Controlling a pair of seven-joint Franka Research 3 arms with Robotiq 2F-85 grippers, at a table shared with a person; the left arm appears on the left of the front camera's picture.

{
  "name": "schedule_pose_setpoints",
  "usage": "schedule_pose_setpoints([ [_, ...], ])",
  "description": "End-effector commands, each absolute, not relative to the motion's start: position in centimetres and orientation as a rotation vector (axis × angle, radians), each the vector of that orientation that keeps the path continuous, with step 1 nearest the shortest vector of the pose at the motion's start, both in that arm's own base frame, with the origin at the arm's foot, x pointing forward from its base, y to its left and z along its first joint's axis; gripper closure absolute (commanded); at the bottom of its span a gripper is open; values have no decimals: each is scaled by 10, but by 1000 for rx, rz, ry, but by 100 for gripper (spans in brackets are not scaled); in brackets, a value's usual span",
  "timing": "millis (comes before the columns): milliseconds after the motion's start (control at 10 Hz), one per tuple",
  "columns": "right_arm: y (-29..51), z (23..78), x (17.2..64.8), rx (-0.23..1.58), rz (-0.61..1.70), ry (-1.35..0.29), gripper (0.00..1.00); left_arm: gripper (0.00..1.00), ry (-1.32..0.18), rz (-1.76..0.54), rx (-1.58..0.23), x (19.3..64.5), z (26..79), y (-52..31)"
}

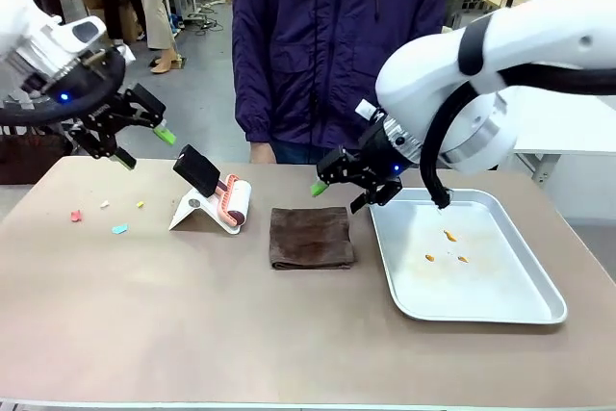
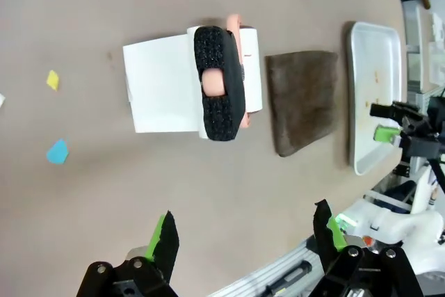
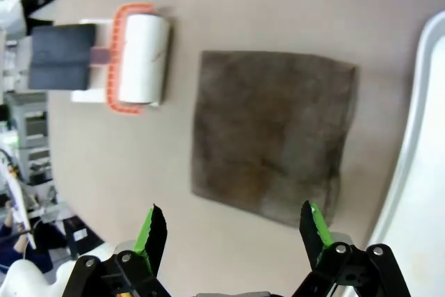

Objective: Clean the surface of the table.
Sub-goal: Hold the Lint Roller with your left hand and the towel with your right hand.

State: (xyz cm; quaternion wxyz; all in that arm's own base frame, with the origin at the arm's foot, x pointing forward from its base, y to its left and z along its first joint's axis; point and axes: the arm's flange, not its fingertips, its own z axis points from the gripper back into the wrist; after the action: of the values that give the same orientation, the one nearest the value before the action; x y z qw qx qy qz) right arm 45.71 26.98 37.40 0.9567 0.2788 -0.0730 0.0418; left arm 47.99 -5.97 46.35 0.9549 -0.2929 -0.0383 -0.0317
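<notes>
The beige-brown table (image 1: 241, 334) carries small coloured scraps (image 1: 119, 229) at its left, a brown cloth (image 1: 310, 238) in the middle and a lint roller (image 1: 214, 194) on a white stand. My left gripper (image 1: 144, 146) hangs open in the air above the table's back left, holding nothing. In the left wrist view the left gripper (image 2: 247, 238) looks down on the roller (image 2: 219, 81), a blue scrap (image 2: 57, 151) and a yellow one (image 2: 52, 80). My right gripper (image 1: 339, 196) hovers open above the cloth. In its own view the right gripper (image 3: 233, 231) is empty above the cloth (image 3: 271, 130).
A silver metal tray (image 1: 539, 310) with a few orange crumbs lies at the right, its rim (image 3: 417, 137) next to the cloth. A person in a dark blue jacket (image 1: 337, 45) stands at the far edge. The table's front half is bare.
</notes>
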Motion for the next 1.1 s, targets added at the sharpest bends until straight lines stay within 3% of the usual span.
schedule_pose_setpoints([
  [0,282,362,480,479,46,-118,0,0,-63,-56,-542,491,460,-71],
  [500,286,329,482,392,65,-83,0,0,-37,9,-554,518,434,-66],
  [1000,275,322,479,434,53,-93,0,0,-40,-28,-554,506,432,-68],
])
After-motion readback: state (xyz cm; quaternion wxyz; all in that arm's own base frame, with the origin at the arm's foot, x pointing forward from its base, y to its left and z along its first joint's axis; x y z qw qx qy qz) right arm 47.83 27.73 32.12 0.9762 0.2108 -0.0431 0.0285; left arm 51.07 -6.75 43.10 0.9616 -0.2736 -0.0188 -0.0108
